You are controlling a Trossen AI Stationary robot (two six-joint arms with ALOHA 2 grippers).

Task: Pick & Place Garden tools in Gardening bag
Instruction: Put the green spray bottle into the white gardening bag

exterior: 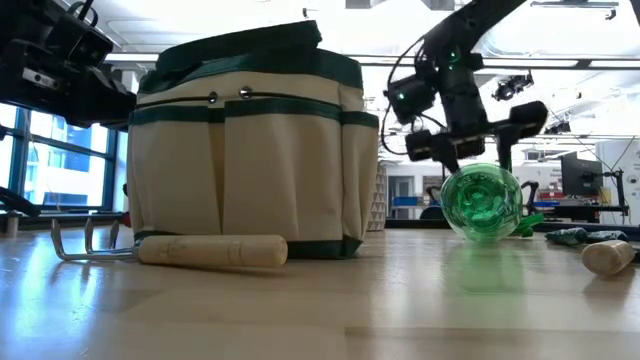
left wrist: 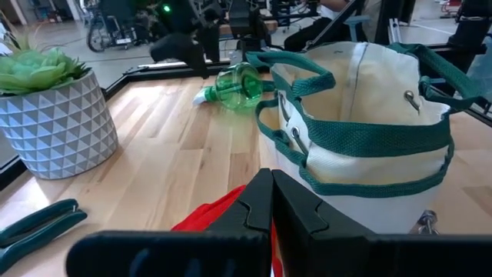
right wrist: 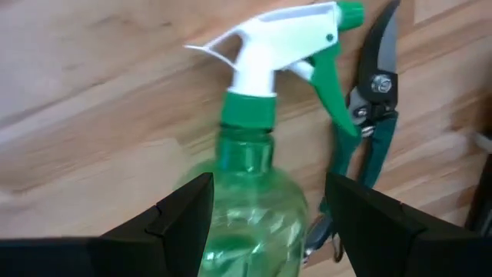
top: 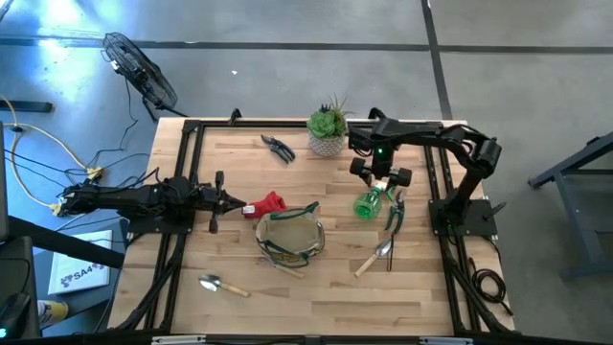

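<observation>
Your right gripper is hanging open, fingers straddling the green spray bottle lying beside the green-handled pruner. Farther over, your left gripper is sitting clenched by the red item, just beside the gardening bag mid-table.

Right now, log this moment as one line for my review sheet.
right gripper: open around spray bottle | left gripper: shut, by red item | bag: upright, mid-table | bottle: lying beside green pruner

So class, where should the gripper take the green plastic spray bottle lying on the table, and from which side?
Grip the green plastic spray bottle across its narrow neck, from above: it lies on its side, and the open right gripper already straddles it.
</observation>
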